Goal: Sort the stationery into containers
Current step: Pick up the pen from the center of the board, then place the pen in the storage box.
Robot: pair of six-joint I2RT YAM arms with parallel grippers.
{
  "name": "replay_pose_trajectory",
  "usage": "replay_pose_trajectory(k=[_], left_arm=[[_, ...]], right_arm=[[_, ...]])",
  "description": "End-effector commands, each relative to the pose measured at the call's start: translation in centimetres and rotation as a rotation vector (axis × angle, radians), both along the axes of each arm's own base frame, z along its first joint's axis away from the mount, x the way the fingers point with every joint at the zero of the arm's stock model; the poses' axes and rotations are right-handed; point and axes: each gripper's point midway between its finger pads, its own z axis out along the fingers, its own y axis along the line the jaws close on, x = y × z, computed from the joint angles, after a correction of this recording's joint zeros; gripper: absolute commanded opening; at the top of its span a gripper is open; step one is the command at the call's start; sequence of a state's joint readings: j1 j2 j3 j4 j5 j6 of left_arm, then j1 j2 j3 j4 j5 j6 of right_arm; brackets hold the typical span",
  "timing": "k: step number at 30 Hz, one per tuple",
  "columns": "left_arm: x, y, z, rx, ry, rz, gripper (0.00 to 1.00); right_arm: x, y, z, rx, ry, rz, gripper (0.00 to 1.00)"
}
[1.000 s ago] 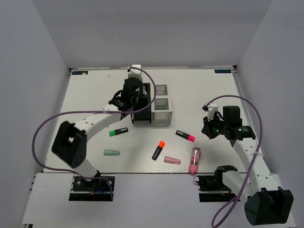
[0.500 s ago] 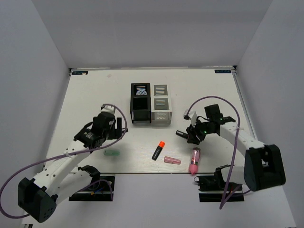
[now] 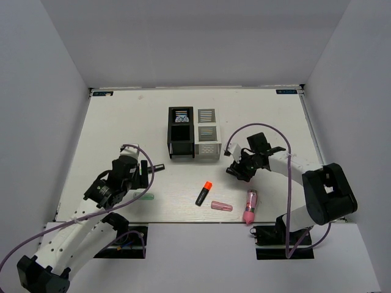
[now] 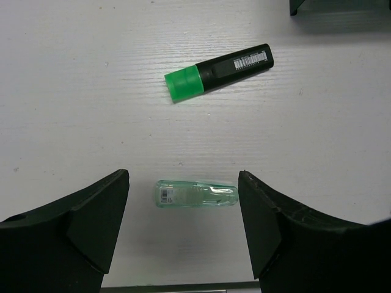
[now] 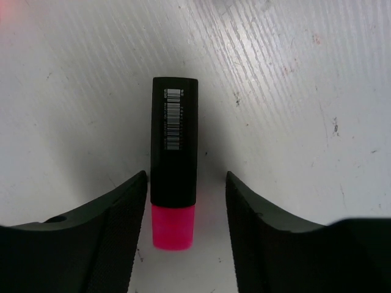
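White table (image 3: 116,122): both grippers stand open over loose stationery, nothing gripped.
Left gripper (image 4: 183,204) straddles the pale green capsule (image 4: 195,195), with a clear gap on the left only; the green-capped highlighter (image 4: 219,72) lies beyond. Right gripper (image 5: 186,183) flanks the pink-capped highlighter (image 5: 174,165), with more room on one side. Only the wrist views show these pieces whole, as the arms cover them from above. The top view adds the orange-capped highlighter (image 3: 204,193), pink capsule (image 3: 222,206) and pink-clear tube (image 3: 250,206) near the front edge. The black box (image 3: 170,131) and white box (image 3: 208,149) adjoin mid-table, and the tape roll (image 3: 181,115) sits in the black box's far compartment.
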State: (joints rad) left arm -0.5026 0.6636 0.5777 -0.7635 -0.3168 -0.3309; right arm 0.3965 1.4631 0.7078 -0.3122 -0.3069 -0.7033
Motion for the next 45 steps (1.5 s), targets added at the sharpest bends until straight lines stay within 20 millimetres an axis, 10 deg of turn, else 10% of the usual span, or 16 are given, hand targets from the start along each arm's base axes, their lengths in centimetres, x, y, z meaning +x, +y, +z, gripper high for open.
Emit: replay_pose_trajectory(k=[1,8,14,21,28,36,45], left_arm=[[0.0,-0.2,0.1,-0.018,-0.008,-0.007,0.82],[-0.1,-0.1,0.4,-0.027,-0.023,-0.006,0.82],[-0.2,-0.2,0.3,-0.033,-0.022,-0.009,0.82],[-0.2,-0.5,0.2,-0.037,-0.013,-0.024,0.82],[-0.2,-0.4,0.0,-0.03,-0.005,-0.023,0.82],[-0.2,-0.1,-0.1,-0.016,-0.004,-0.013,0.82],[-0.3,-0.3,-0.4,-0.013,0.015,-0.025,0.82]], right_arm=[[-0.4,-1.3,-1.7,-0.107,-0.018,0.057,0.55],[-4.5,-3.0,-3.2,-0.195,0.107,0.172,0.07],[-7.0,-3.8,0.0,-0.23,0.2,0.267,0.0],[1.5,-3.3,12.2,-0.34,-0.133,0.272,0.0],[10.4,-0.5,19.6,-0.493,-0.44,0.344,0.0],[20.7,5.8,22.0,-0.656,-0.799,0.448,0.0],[23.4,10.9,21.9,-0.722,-0.9,0.582,0.0]])
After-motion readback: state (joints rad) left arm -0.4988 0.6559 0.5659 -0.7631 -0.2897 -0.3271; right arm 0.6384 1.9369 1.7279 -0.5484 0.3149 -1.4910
